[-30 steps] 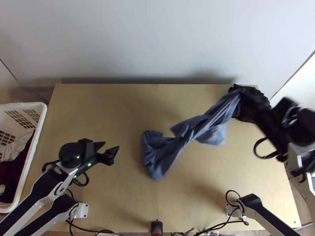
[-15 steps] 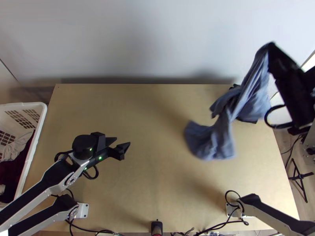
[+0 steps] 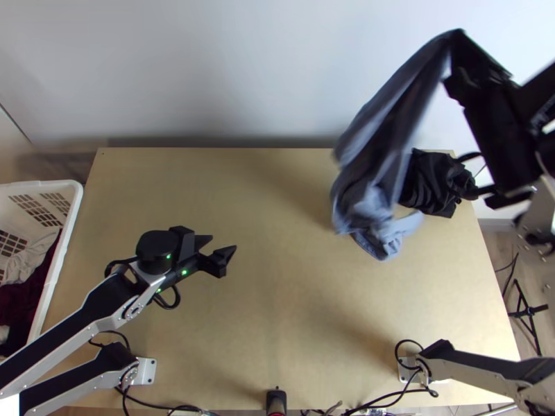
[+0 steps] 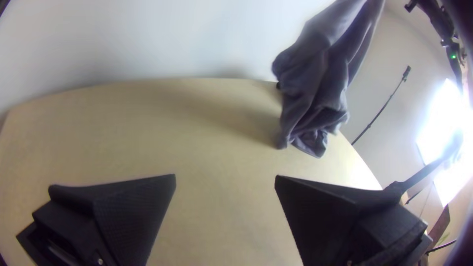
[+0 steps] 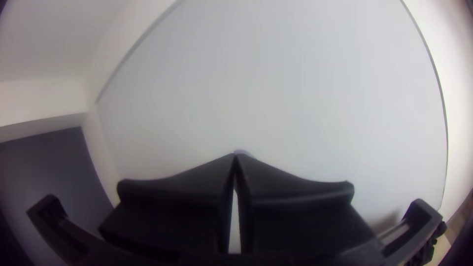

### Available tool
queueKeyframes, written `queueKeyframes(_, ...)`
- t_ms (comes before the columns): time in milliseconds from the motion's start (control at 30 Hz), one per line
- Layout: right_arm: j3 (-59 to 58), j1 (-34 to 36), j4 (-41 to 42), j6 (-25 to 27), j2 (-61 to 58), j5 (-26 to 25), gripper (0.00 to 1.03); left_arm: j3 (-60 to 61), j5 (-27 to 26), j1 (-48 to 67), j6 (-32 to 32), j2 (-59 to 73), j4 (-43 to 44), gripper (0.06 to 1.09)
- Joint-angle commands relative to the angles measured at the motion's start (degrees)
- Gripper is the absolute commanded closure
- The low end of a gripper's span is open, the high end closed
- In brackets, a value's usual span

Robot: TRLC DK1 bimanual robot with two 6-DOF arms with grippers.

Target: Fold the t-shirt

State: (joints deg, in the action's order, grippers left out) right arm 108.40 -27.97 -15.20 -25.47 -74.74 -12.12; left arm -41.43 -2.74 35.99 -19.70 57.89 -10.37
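1. Top view: from where I stand, 2 arms, 2 grippers. The L gripper (image 3: 223, 244), black, wide-fingered, is low over the L half of the light wooden table (image 3: 277, 312), fingers apart w/ nothing btwn. The R gripper (image 3: 454, 36) is high by the far R corner, holding 1 blue-grey cloth t-shirt (image 3: 388, 139) by its top end. Shirt hangs long & bunched, lower end over the table's R half; can't tell if it touches. Just beside it, 1 black bunched cloth (image 3: 433, 184) lies at the R edge nr the far corner. Past the L edge: 1 white plastic basket (image 3: 59, 186) w/ clothes in. Plain pale wall (image 3: 243, 69) behind the far edge.

2. L wrist view: L gripper (image 4: 225, 177) wide, bare wood btwn its 2 fingers. Shirt hangs well apart from them, nr the table edge; 1 thin dark pole (image 4: 382, 111) stands beyond.

3. R wrist view: R gripper (image 5: 235, 153) narrow, 2 fingertips together, a sliver of blue-grey just past them, pale wall behind.
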Motion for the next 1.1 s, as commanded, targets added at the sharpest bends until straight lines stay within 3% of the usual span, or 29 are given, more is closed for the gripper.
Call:
queueKeyframes(0,3.22,-3.06,0.26,2.53,-3.04,-1.85,1.00,-4.27,0.11,5.15,-1.83,2.49,3.25,0.11)
queueKeyframes(233,-0.47,-4.82,3.07,4.47,-3.75,-4.84,1.00,-13.33,0.19,10.68,-3.94,6.27,4.22,0.11)
queueKeyframes(533,3.13,-8.16,4.30,4.91,-7.70,-5.02,1.00,-12.71,0.55,12.88,-2.71,13.22,14.94,0.11)
queueKeyframes(767,10.16,-9.91,3.34,5.17,-10.87,-5.11,1.00,-9.99,4.15,14.73,-1.04,25.26,27.07,0.11)
queueKeyframes(933,15.00,-10.09,4.57,9.39,-14.29,-6.86,1.00,-12.97,5.38,19.47,-0.95,28.07,28.65,0.11)
queueKeyframes(1067,15.09,-12.11,10.19,14.58,-17.02,-9.77,1.00,-18.69,6.79,22.20,-1.30,29.48,27.86,0.11)
